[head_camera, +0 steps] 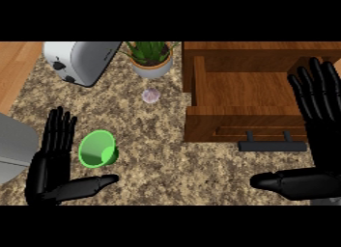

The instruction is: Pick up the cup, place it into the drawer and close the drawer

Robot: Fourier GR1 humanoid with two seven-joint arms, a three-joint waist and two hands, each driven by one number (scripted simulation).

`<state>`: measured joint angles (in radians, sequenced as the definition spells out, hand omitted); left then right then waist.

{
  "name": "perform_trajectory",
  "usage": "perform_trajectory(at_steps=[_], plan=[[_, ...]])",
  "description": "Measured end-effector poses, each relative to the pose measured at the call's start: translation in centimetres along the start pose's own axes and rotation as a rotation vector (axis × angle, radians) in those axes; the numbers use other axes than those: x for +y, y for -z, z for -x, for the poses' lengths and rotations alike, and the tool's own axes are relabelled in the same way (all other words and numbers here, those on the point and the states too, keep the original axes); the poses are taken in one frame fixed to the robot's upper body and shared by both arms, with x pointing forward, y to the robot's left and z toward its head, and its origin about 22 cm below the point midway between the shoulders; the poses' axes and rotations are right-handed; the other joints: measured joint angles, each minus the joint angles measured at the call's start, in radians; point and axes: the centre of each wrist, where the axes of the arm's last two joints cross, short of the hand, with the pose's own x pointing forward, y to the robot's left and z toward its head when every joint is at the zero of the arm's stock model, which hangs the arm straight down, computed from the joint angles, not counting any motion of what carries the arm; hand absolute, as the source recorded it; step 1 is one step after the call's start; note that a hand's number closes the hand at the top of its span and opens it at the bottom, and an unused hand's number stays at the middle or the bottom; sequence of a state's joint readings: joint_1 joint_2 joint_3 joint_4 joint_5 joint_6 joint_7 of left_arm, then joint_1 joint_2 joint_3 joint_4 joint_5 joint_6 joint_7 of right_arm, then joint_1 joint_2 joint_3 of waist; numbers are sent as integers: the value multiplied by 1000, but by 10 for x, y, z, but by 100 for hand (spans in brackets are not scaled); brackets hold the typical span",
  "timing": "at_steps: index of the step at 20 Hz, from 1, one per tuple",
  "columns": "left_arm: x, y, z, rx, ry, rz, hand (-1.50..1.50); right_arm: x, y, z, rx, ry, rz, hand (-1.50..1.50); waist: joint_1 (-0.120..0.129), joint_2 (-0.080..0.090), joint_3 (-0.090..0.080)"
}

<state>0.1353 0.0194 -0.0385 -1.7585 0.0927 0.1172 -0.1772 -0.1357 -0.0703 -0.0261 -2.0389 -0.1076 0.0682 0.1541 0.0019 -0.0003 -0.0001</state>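
Cup [98, 149], green, tipped on its side on the speckled stone counter [165, 164], just beside the straight fingers of the left hand [44, 176], thumb stretched out below it. Right hand [326, 140] likewise spread flat, fingers over the right edge of the open wooden drawer [237, 89], thumb near its black handle [273, 144]. Farther back: pale garlic bulb [150, 95], potted plant [151, 58], silver toaster [80, 60].

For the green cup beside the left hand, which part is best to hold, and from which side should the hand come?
Probably the outer wall of the green cup, just under the rim, coming from its left with the left hand, open beside it. The round wall lets fingers and thumb curl round it; the wide mouth faces the view.
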Motion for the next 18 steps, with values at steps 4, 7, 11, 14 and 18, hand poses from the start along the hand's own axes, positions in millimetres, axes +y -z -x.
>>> perform_trajectory(at_steps=[4,7,11,14,18], plan=[[19,-5,22,21,15,-11,-150,-2,-2,6,1,1,-12,-150,0,0,0],[22,2,33,34,20,-12,-150,-2,-7,4,2,-3,-14,-150,-2,0,0],[30,-4,51,62,21,-13,-150,-5,-15,-1,4,4,-20,-150,-3,0,0],[33,-6,61,78,24,-13,-150,-13,-13,-5,2,1,-20,-150,-2,0,0],[36,-10,85,84,26,-23,-150,-11,-8,-3,-4,4,-23,-150,-2,0,0]])
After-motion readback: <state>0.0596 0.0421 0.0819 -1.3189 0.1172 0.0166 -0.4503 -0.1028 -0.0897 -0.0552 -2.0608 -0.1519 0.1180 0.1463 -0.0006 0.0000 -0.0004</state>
